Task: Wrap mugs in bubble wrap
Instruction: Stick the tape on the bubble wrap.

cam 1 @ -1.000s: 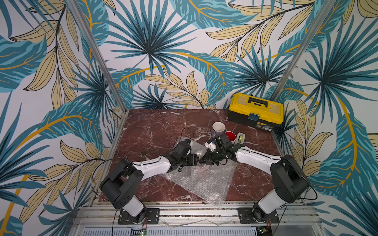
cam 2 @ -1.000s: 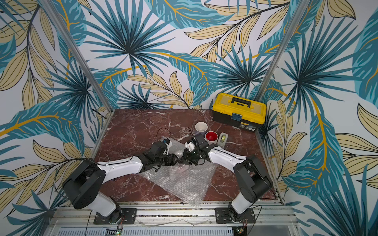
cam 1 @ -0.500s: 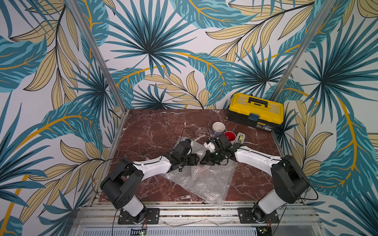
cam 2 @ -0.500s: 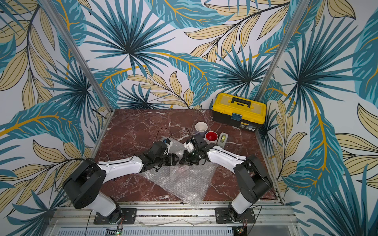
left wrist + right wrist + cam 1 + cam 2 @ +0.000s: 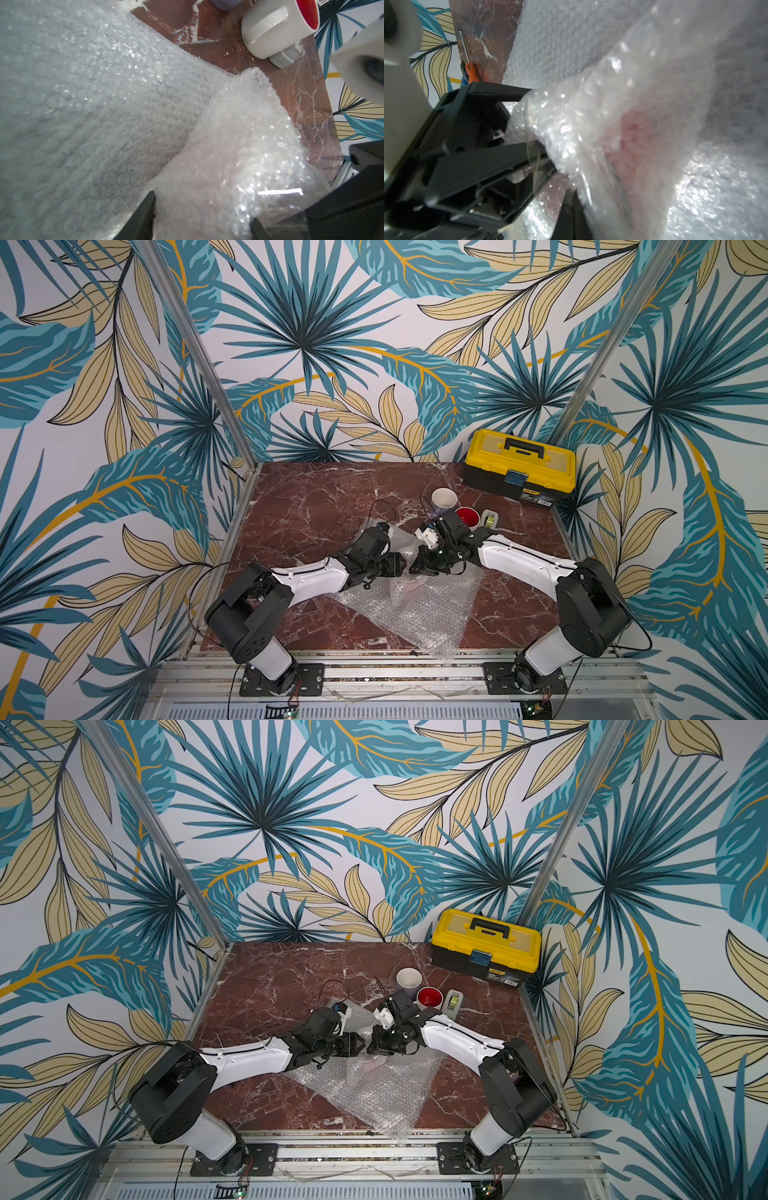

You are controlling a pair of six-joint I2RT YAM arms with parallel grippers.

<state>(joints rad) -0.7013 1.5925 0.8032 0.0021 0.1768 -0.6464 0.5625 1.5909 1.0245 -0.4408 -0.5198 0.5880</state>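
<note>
A red mug (image 5: 633,135) shows only as a pink blur inside a lumpy bundle of bubble wrap (image 5: 239,145), held over the flat bubble wrap sheet (image 5: 415,605) mid-table. My left gripper (image 5: 203,218) has a jaw on each side of the bundle, gripping it. My right gripper (image 5: 571,214) is shut, pinching the wrap from the opposite side. In both top views the two grippers meet nose to nose, left (image 5: 399,566) and right (image 5: 419,566). The lavender mug (image 5: 444,498) and the white mug with red inside (image 5: 467,517) stand bare behind them.
A grey tape dispenser (image 5: 489,518) sits right of the white mug. A yellow toolbox (image 5: 521,466) stands at the back right corner. An orange-handled screwdriver (image 5: 471,72) lies by the table's edge. The sheet's near corner reaches the front rail (image 5: 440,655).
My right gripper has edged slightly away from the left one with the wrap. The left arm has stayed put.
</note>
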